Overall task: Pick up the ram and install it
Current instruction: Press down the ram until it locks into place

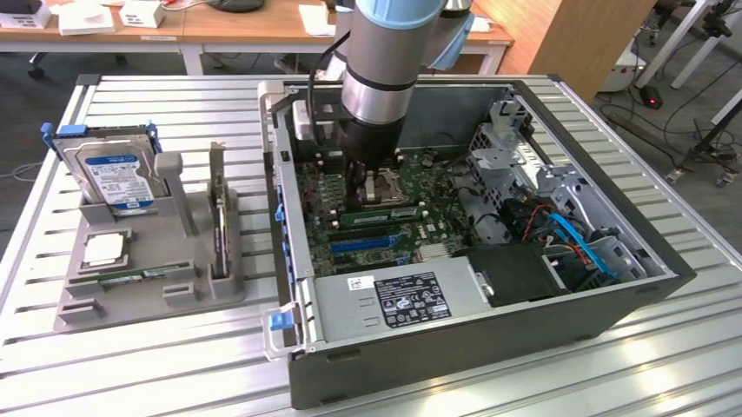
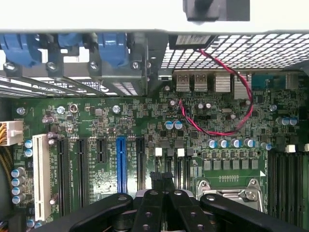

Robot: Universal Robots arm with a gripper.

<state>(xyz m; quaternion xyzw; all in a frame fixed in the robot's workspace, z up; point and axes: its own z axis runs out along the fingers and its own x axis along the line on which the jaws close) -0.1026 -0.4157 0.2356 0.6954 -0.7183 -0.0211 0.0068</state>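
My gripper (image 1: 377, 193) is down inside the open computer case (image 1: 603, 313), over the motherboard (image 1: 319, 187) near the processor socket (image 2: 231, 189). A long green stick with dark chips, the ram (image 1: 388, 212), sits on the board near the fingers. In the wrist view the black fingers (image 2: 149, 208) come together at my gripper (image 2: 161, 181), shut on nothing. Black memory slots (image 2: 285, 169) run along the board's edge beside the socket.
A grey holder (image 1: 82, 308) at the exterior view's left carries a blue-labelled hard drive (image 1: 114, 178), a second green stick (image 1: 139, 274) lying flat and an upright card (image 1: 217, 208). Inside the case are blue and black expansion slots (image 2: 120, 162), a power supply (image 1: 394, 300) and a red cable (image 2: 227, 130).
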